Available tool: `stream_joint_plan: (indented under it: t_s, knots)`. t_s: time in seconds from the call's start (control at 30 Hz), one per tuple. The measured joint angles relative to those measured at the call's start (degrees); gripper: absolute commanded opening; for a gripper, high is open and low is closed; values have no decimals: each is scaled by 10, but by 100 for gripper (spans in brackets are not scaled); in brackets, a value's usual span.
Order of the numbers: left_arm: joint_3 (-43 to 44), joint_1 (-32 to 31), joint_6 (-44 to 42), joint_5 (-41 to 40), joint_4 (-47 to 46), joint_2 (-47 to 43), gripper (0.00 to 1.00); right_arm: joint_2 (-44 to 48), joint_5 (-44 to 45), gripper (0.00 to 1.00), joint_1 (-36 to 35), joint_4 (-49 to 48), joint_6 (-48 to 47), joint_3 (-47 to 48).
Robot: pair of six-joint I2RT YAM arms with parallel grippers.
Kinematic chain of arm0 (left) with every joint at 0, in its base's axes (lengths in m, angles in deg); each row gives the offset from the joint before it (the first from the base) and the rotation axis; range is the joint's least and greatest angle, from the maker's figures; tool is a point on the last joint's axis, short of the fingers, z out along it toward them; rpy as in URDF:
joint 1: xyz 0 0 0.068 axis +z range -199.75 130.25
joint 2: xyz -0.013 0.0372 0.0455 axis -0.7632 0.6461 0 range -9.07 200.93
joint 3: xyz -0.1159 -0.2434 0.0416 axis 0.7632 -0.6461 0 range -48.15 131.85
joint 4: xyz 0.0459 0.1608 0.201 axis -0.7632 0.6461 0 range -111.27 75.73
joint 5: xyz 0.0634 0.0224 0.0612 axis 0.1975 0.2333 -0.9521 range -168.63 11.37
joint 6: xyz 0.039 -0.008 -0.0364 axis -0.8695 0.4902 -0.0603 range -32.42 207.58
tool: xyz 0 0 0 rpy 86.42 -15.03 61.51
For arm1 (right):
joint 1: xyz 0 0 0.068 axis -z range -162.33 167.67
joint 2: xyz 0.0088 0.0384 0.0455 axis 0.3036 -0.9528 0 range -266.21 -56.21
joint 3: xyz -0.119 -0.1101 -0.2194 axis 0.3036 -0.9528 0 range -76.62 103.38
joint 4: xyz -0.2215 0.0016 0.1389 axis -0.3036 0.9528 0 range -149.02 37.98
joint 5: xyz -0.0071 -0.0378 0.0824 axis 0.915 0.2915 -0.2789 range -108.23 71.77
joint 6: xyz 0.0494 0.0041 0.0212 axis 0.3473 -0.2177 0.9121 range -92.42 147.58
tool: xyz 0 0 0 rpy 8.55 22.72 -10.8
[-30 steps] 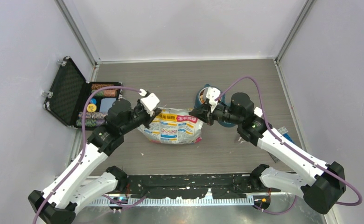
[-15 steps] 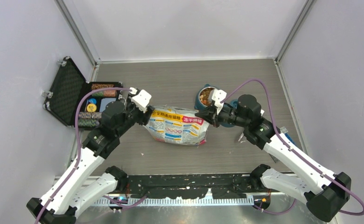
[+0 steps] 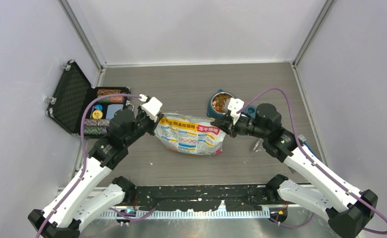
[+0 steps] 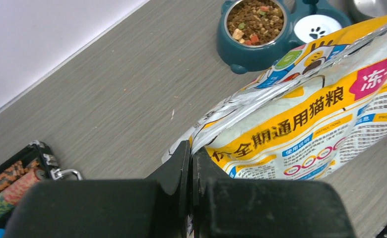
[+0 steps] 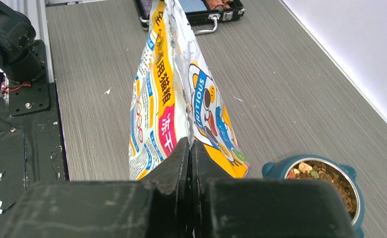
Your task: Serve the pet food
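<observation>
Serving looks largely done: kibble [image 3: 222, 101] fills the bowl [image 3: 212, 108] at one o'clock of the bag [image 3: 191, 136], which the left tool [image 3: 155, 120] and right tool [image 3: 227, 130] each clamp by one end above the counter [image 3: 181, 84], so only pinching its top shut and putting it down seem left

Your right gripper [image 3: 227, 127] sits further right now and the food bag [image 3: 194, 137] has slid along with it, uncovering more of the bowl [image 3: 212, 107] of pet food [image 3: 222, 102]; your left gripper [image 3: 156, 123] has pulled back slightly left on its corner
</observation>
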Motion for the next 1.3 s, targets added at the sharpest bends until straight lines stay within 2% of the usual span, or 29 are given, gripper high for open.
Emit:
stream_joint_plan:
  t_s: [0.23, 0.3, 0.33, 0.4, 0.47, 0.53, 0.63, 0.77, 0.93, 1.13, 1.23, 1.3]
  knots:
    - [-4, -7, 79, 24, 22, -28, 0, 37, 10, 6, -5, 26, 0, -11]
    - [-11, -7, 97, 34, 19, -34, 0, 44, 7, 26, -5, 31, -3, -14]
    - [-13, -7, 103, 38, 17, -37, 0, 45, 3, 44, -5, 33, -6, -14]
    - [-21, -2, 105, 42, 15, -43, 0, 47, 0, 61, -1, 33, -12, -14]
    - [-26, 5, 102, 57, 10, -49, 0, 47, -10, 70, 7, 28, -19, -14]
    - [-30, 7, 96, 69, 9, -53, 0, 39, -27, 73, 9, 20, -21, -11]
    - [-30, 10, 83, 80, 9, -56, 0, -13, -63, 74, 0, 26, -33, 32]
    - [-30, 10, 73, 86, 9, -55, 0, -108, -57, 74, -51, 61, -69, 144]
    - [-30, 10, 72, 87, 9, -55, 0, -216, -1, 70, -137, 128, -121, 286]
    - [-30, 10, 72, 86, 8, -55, 0, -328, 68, 65, -189, 237, -147, 406]
    - [-30, 10, 72, 85, 8, -55, 0, -359, 93, 56, -200, 274, -153, 429]
    - [-30, 10, 72, 84, 8, -55, 0, -370, 111, 42, -206, 299, -156, 437]
